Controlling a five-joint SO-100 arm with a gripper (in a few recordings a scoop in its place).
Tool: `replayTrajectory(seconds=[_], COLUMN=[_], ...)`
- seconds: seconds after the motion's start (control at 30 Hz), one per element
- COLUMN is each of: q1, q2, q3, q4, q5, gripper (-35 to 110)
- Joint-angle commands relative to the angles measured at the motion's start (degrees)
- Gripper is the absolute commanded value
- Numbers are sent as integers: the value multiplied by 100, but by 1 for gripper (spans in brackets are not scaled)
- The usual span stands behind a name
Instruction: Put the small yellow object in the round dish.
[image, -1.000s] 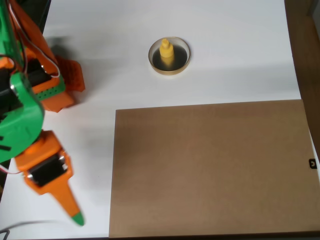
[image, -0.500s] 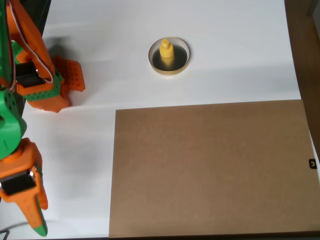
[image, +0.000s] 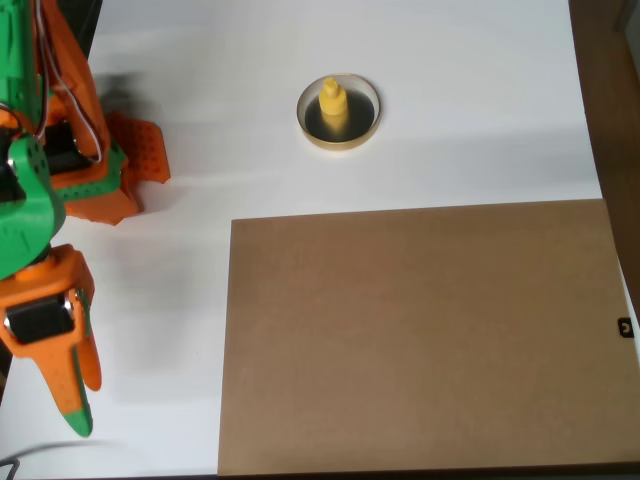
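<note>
Overhead view: small yellow object (image: 333, 101) stands upright inside the round dish (image: 339, 139), well apart from the gripper (image: 75, 405), which has shifted slightly back inward; jaws are partly open, empty. Placement looks complete.

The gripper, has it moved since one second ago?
Yes. The gripper went left, away from the brown board.
</note>
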Motion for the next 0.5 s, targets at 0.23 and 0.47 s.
replayTrajectory(seconds=[0.23, 0.47], q1=[79, 352], q2=[1125, 2487], q3=[650, 1494], q4=[-79, 18], q5=[439, 457], gripper=[23, 23])
